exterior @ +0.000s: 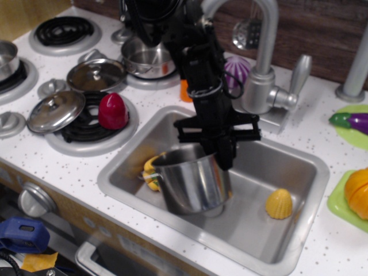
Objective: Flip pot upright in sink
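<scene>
Fingers (225, 156) pinch the far rim of the pot (192, 181), which hangs below them nearly upright, mouth up. Judging by this, the flip is mostly done; setting it down in the sink (299, 230) and letting go remain.

The pot (192, 179), mid-frame, covers most of the yellow pepper (149, 172) behind it, leaving a sliver at its left. The gripper (221, 154) tips vanish behind the pot's rim, but its grip on the pot is clear. The arm (195, 52) blocks part of the purple onion (234, 73). The orange fruit (357, 192) is cut off at the right edge.
</scene>
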You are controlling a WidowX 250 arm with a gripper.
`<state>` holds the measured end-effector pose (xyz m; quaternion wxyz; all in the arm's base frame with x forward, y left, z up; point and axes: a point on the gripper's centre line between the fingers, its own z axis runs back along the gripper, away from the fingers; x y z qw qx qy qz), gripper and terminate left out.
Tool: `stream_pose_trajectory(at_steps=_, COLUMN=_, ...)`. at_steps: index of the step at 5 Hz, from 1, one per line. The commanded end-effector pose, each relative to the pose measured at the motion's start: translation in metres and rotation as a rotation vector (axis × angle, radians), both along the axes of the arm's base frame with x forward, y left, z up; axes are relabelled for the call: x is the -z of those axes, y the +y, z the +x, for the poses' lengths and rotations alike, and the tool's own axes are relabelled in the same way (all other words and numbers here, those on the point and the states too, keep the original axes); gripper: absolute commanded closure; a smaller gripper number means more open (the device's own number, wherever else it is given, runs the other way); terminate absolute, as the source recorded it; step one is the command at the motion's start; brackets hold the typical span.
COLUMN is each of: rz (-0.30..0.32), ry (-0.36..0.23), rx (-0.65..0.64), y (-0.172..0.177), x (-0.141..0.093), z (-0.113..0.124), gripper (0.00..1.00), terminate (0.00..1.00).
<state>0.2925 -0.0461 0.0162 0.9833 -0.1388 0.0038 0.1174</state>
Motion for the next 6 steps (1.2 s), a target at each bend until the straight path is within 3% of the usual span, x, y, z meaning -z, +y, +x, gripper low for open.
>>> stream_pose_trajectory(at_steps=1, rz=0.128, ry=-0.135, rx=0.022, y=0.002, x=-0.027, z=0.018, gripper=1.0, terminate=0.0)
stream_pose_trajectory(at_steps=2, rz=0.238, ry=-0.247, rx=0.005, y=0.0, x=-0.021, z=0.017, gripper=1.0, terminate=0.0)
stream_pose_trajectory(at_steps=3, rz=0.29, ry=-0.311, rx=0.002, y=-0.003, x=-0.01, z=0.015, gripper=0.0, terminate=0.0)
stream_pose_trajectory(at_steps=6, rz=0.293, ry=-0.324, rx=0.015, y=-0.003, x=-0.01, z=0.016, gripper=0.0, terminate=0.0)
